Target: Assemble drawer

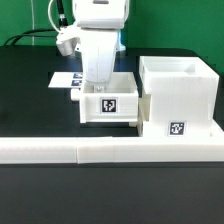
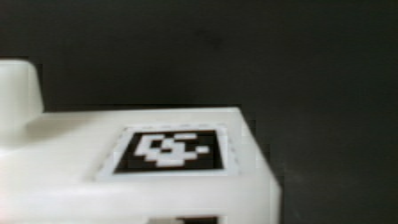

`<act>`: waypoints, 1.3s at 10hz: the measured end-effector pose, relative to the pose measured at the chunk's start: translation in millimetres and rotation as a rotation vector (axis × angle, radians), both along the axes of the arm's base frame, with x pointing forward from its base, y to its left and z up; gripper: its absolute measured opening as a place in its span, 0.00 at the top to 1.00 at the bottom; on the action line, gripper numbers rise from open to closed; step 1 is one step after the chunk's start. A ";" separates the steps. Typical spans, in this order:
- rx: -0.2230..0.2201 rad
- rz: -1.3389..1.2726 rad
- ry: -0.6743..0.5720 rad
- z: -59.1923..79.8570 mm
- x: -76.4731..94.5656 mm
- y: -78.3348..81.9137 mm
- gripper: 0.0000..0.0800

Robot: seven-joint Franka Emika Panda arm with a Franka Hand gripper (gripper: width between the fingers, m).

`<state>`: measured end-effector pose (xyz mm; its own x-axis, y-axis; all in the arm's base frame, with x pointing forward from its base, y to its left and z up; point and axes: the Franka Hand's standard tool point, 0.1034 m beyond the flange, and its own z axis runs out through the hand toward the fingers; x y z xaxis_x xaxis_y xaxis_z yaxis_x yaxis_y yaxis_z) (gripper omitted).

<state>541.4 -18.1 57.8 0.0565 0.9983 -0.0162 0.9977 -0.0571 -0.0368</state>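
Observation:
A small white open-topped drawer box (image 1: 112,108) with a black-and-white tag on its front stands at the table's middle. A larger white drawer housing (image 1: 180,92), also tagged, stands against it on the exterior view's right. My gripper (image 1: 98,86) reaches down onto the box's rear left part, and its fingertips are hidden by the box. In the wrist view a white tagged part (image 2: 175,150) fills the lower frame very close up, with a white lump (image 2: 18,95) beside it. No fingers show there, so I cannot tell whether the jaws are open or shut.
The marker board (image 1: 62,78) lies flat behind the box on the exterior view's left. A long white rail (image 1: 110,150) runs along the table's front edge. The table top (image 1: 30,100) is black.

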 end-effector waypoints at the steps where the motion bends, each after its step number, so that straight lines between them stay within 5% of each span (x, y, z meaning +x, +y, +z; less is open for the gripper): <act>1: 0.000 0.000 0.000 0.0 -0.1 -0.1 0.95; 13: -0.003 -0.014 -0.016 -0.2 2.9 19.8 0.95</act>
<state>544.3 1.7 57.5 0.0710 0.9973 -0.0181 0.9972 -0.0714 -0.0211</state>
